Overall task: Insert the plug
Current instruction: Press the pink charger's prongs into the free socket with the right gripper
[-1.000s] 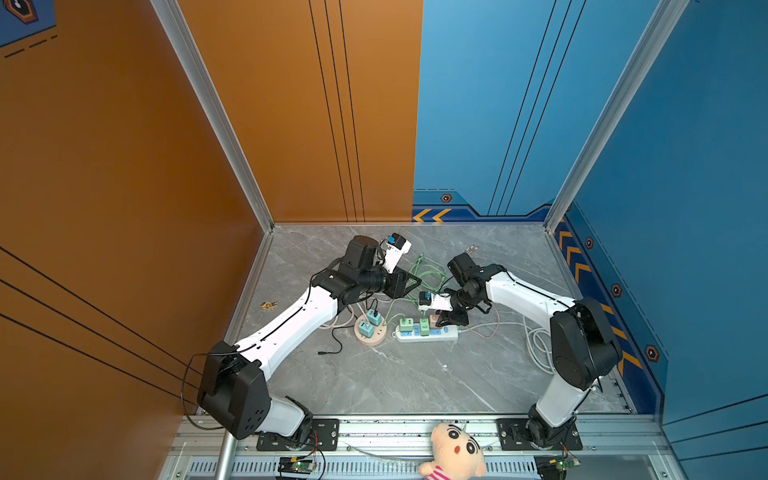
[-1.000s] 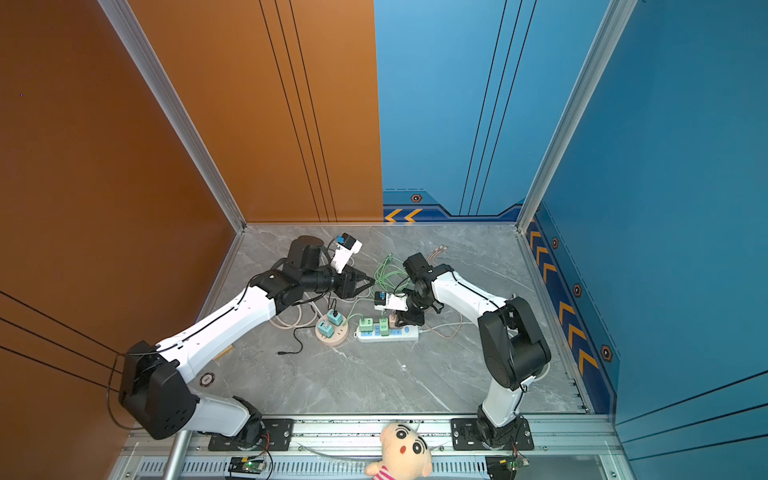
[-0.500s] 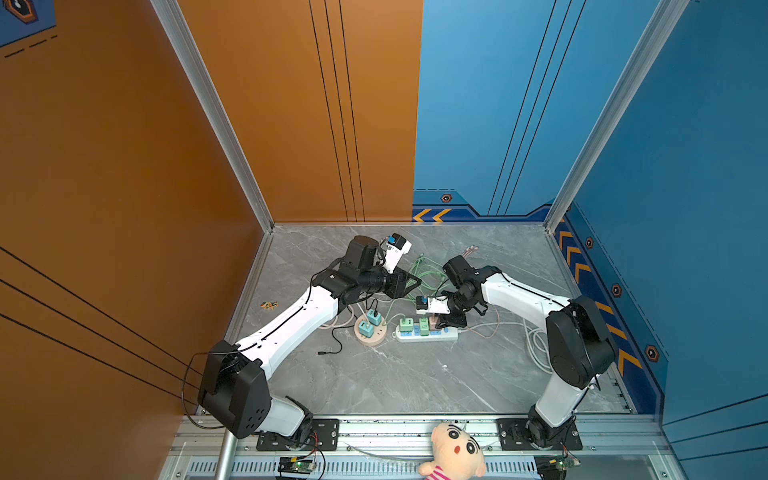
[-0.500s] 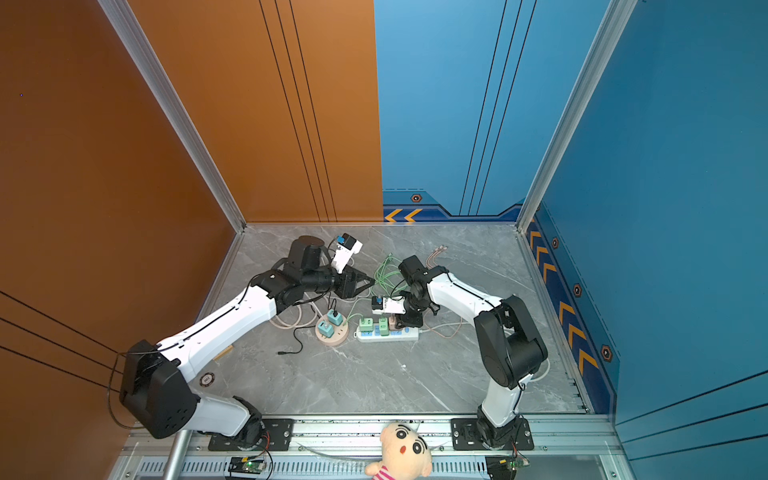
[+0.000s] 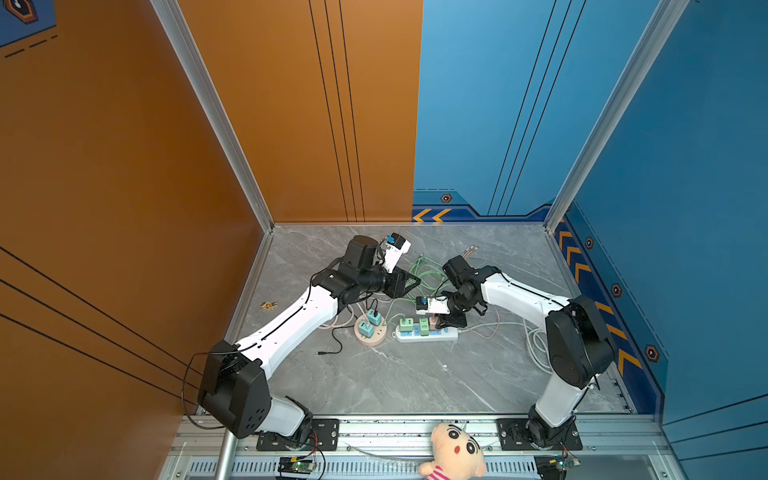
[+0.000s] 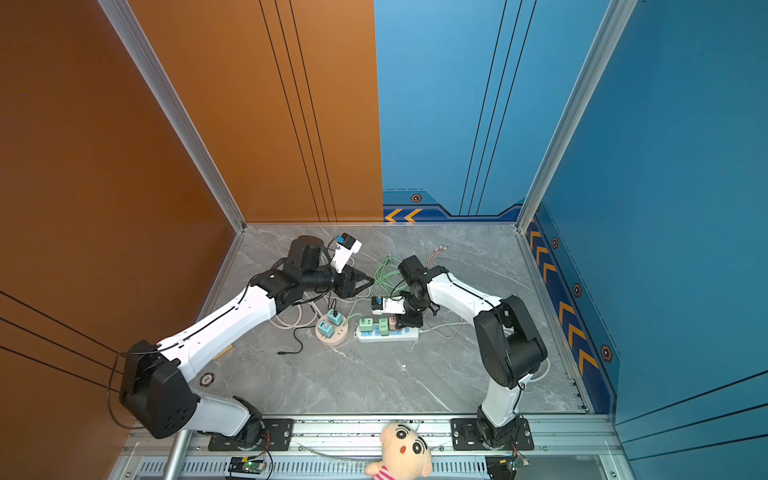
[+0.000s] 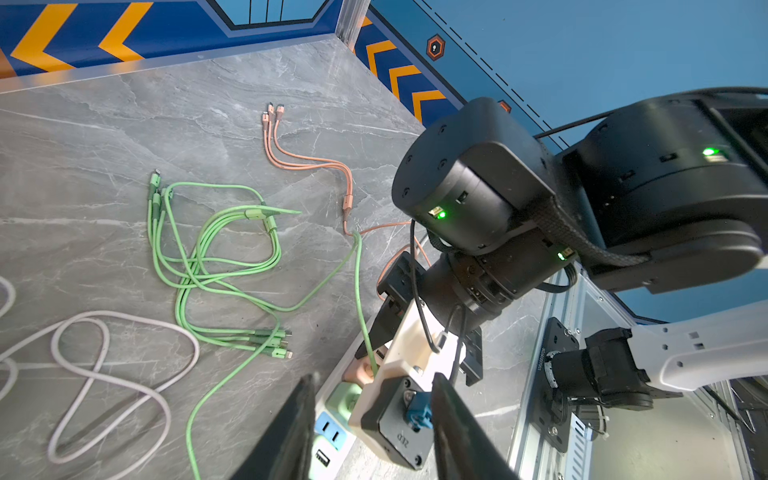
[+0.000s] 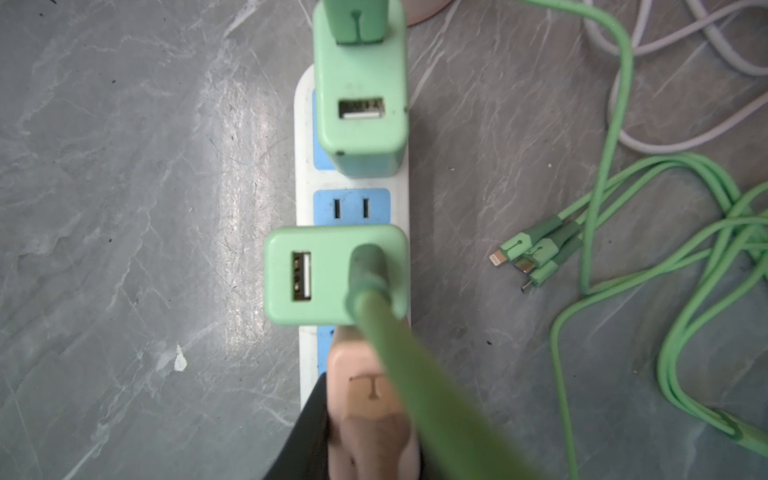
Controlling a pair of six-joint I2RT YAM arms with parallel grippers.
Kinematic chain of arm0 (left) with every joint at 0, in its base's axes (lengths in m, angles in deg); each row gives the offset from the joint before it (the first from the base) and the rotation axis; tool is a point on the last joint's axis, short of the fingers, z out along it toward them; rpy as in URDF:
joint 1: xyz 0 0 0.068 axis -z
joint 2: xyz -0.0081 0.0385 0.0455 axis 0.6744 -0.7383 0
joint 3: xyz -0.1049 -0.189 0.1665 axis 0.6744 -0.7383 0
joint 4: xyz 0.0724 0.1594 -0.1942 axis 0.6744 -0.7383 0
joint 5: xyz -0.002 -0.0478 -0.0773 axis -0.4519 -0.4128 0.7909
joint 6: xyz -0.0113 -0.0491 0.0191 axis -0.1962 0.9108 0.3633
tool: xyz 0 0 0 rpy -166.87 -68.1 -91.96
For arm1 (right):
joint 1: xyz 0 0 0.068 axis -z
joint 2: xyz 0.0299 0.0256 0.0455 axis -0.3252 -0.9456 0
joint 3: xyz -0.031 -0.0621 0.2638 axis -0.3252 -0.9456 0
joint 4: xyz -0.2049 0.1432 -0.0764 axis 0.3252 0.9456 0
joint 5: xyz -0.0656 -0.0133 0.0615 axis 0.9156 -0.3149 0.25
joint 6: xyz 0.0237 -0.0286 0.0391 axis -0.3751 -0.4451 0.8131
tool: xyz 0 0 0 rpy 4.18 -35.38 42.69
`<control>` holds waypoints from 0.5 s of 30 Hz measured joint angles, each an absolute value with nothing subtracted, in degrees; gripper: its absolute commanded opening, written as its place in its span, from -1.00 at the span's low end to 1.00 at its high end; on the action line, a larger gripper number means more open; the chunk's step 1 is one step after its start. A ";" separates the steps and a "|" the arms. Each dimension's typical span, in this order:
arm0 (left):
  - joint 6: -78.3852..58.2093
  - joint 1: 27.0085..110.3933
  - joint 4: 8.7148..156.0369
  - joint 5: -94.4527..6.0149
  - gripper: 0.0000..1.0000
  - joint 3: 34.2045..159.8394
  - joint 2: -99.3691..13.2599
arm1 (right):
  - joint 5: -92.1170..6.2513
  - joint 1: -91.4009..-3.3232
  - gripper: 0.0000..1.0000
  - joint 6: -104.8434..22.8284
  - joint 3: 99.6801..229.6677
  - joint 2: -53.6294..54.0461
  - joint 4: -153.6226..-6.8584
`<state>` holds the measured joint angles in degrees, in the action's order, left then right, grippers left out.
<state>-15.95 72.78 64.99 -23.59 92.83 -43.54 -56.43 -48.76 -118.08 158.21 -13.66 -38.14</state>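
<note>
Grey marble bench [image 8: 124,208] carries a white power strip [image 8: 305,199], and the pink plug [image 8: 365,399] sits pinched in the right hand [image 5: 452,320] over the strip's end, touching or just short of the socket below; whether its prongs have entered is hidden. To seat it well, the plug probably wants holding upright and pushing straight down, with no twist. Just ahead of that hand stands a green charger [image 8: 307,276], close enough to crowd the plug. The charger's green cable [image 8: 415,374] crosses over the hand and could snag. Beyond lie a free socket [image 8: 351,208] and a second green charger [image 8: 359,104]. The left hand [image 5: 405,283] hovers nearby, spread and empty. Loose green cables [image 7: 216,257] lie further off.
</note>
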 measured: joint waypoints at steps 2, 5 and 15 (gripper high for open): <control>-15.84 72.78 64.99 -23.59 -0.08 92.83 -43.54 | -56.15 -48.98 -1.00 -118.13 158.21 -13.90 -38.11; -15.76 72.78 64.99 -23.59 -0.09 92.83 -43.54 | -54.49 -49.79 -1.00 -118.37 158.21 -13.99 -38.05; -15.71 72.78 64.99 -23.61 -0.11 92.83 -43.54 | -50.73 -51.27 -1.00 -118.26 158.21 -14.12 -37.50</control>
